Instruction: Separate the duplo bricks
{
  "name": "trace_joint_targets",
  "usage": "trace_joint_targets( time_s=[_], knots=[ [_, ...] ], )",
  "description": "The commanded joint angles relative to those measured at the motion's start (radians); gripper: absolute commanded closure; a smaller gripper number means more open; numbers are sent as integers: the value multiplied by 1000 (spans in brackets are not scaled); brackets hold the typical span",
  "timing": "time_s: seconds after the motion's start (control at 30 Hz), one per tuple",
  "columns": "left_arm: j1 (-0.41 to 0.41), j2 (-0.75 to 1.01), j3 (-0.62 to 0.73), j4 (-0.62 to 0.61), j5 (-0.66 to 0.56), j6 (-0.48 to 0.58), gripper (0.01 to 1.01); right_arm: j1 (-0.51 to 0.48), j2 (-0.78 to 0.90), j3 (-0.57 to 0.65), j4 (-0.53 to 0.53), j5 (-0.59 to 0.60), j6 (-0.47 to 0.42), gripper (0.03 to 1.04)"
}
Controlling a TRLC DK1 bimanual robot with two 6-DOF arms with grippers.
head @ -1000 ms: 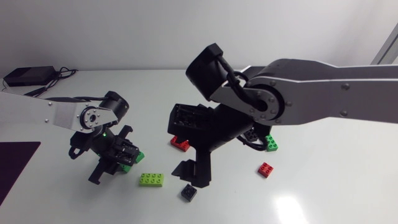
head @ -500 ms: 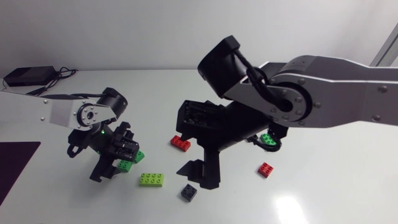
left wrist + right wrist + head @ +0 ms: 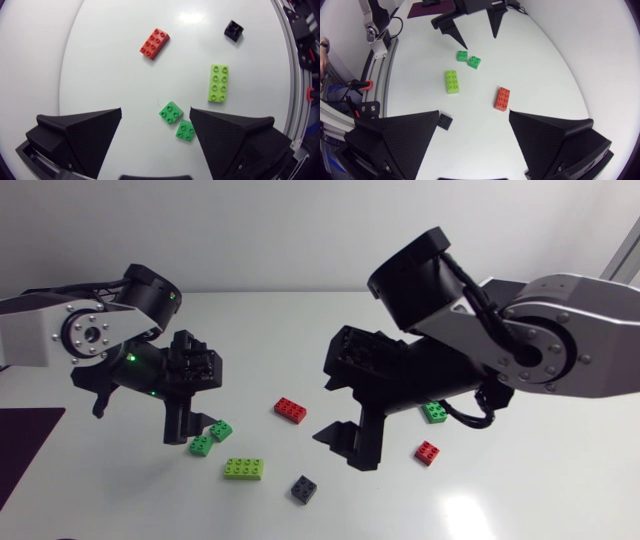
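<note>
Two small green bricks (image 3: 220,430) (image 3: 201,445) lie flat and close together on the white table, no longer stacked. My left gripper (image 3: 190,405) hangs open just above them; in the left wrist view the green bricks (image 3: 171,111) (image 3: 185,130) lie below the gap between its fingers, untouched. Beside them lie a lime long brick (image 3: 244,469), a black small brick (image 3: 303,489) and a red long brick (image 3: 291,409). My right gripper (image 3: 322,410) is open and empty, raised over the table's middle, with the red brick (image 3: 502,98) ahead of it.
A small red brick (image 3: 428,452) and another green brick (image 3: 435,412) lie under my right arm. A dark mat (image 3: 20,445) covers the table's left edge. The right wrist view shows my left gripper (image 3: 475,20) beyond the green bricks (image 3: 462,55).
My left gripper opened, let go of the green bricks and rose up and back; they now lie side by side on the table. My right arm lifted and drew to the right.
</note>
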Motion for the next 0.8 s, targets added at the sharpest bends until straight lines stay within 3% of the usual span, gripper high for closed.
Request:
trace_joint_targets(
  time_s=[0.0, 0.2, 0.37, 0.6, 0.77],
  knots=[
    [-28, -72, -7, -4, 16, -144, 66, -6, -26, -34, 14, 42, 59, 62],
    [-82, -172, -38, 2, 16, -442, 67, -28, -85, -49, -12, 140, 168, 62],
    [-106, -219, -56, -7, 15, -619, 72, -107, -154, -71, -69, 170, 261, 62],
    [-94, -258, -88, -24, 7, -751, 72, -203, -247, -131, -170, 168, 358, 62],
    [-59, -330, -111, -58, 6, -808, 72, -275, -327, -145, -246, 154, 370, 62]
  ],
)
